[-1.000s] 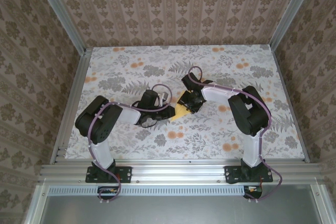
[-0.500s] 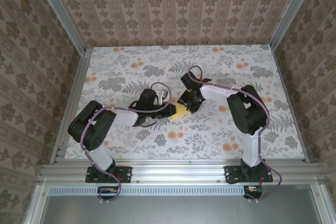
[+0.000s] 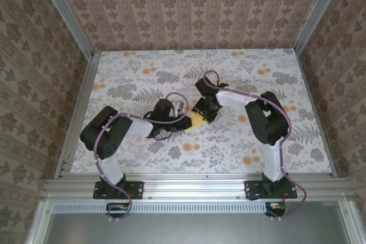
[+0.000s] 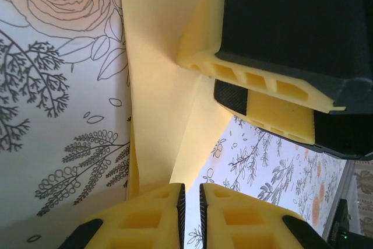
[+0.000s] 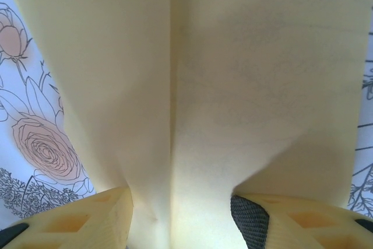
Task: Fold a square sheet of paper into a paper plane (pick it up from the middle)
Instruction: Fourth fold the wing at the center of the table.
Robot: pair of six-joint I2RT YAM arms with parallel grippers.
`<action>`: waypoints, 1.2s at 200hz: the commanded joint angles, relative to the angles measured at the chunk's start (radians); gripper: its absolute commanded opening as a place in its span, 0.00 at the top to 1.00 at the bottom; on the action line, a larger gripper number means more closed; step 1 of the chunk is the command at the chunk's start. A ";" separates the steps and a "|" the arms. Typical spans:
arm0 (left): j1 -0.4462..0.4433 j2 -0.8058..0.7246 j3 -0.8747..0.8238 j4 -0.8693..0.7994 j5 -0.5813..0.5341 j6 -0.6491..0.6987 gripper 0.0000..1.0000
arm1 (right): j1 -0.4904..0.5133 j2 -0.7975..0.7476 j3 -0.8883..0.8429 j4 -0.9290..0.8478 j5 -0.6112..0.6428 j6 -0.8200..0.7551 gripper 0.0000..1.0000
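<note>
- The table is the biggest thing. Its cloth has grey leaves and orange flowers.
- The left arm reaches in from 7 o'clock to the middle of the table. The right arm bends in from 5 o'clock to the same spot.
- The sheet of paper is pale yellow. It lies near the middle of the table, between the two grippers. It is folded, with a long crease down its middle.
- The right gripper sits at 1 o'clock of the paper. Its fingers stand well apart, about half way open. The creased paper lies between them. One finger is on each side of the crease, right against the paper. They do not squeeze it flat.
- The left gripper sits at 9 o'clock of the paper. Its fingers are almost together, with just a thin slit between them. A corner of the paper comes down to the tip of one finger. I cannot tell if the fingers pinch the paper or just touch it.
</note>
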 commanded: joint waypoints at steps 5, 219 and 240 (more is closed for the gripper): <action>-0.001 -0.012 0.019 -0.036 -0.040 0.035 0.83 | -0.005 0.181 -0.110 -0.220 0.142 0.018 0.45; -0.032 -0.025 0.060 -0.107 -0.032 0.044 0.84 | -0.005 0.187 -0.147 -0.189 0.131 0.049 0.50; -0.032 -0.011 0.075 -0.134 -0.041 0.055 0.84 | -0.005 0.189 -0.149 -0.189 0.130 0.050 0.50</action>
